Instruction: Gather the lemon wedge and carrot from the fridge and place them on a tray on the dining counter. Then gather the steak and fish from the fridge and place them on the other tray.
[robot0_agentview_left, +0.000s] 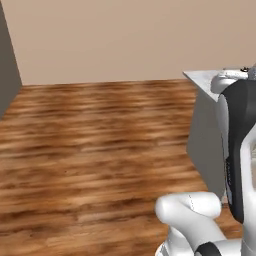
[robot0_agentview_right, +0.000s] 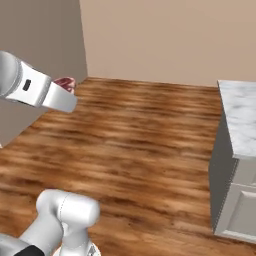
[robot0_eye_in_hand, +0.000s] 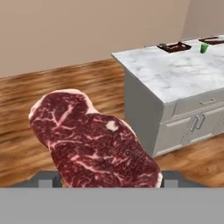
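The steak (robot0_eye_in_hand: 94, 140), a marbled red slab, stands close before the hand camera, and my gripper (robot0_eye_in_hand: 109, 180) is shut on its lower edge, one fingertip at each side. In the right base view a pink bit of the steak (robot0_agentview_right: 65, 83) peeks out behind my raised forearm at the left. The dining counter (robot0_eye_in_hand: 175, 76) of white marble lies ahead to the right, also seen as the dining counter (robot0_agentview_right: 242, 120) at the right edge. Two dark trays (robot0_eye_in_hand: 174, 47) (robot0_eye_in_hand: 213, 40) rest on its far end. The fridge, fish, lemon wedge and carrot are out of view.
A small green object (robot0_eye_in_hand: 204, 48) stands near the trays. The counter's grey cabinet front (robot0_eye_in_hand: 192, 124) has handled doors and drawers. Wood floor (robot0_agentview_right: 135, 135) stretches between me and the counter. A beige wall (robot0_agentview_left: 125, 35) closes the back; a grey panel (robot0_agentview_left: 7, 65) stands left.
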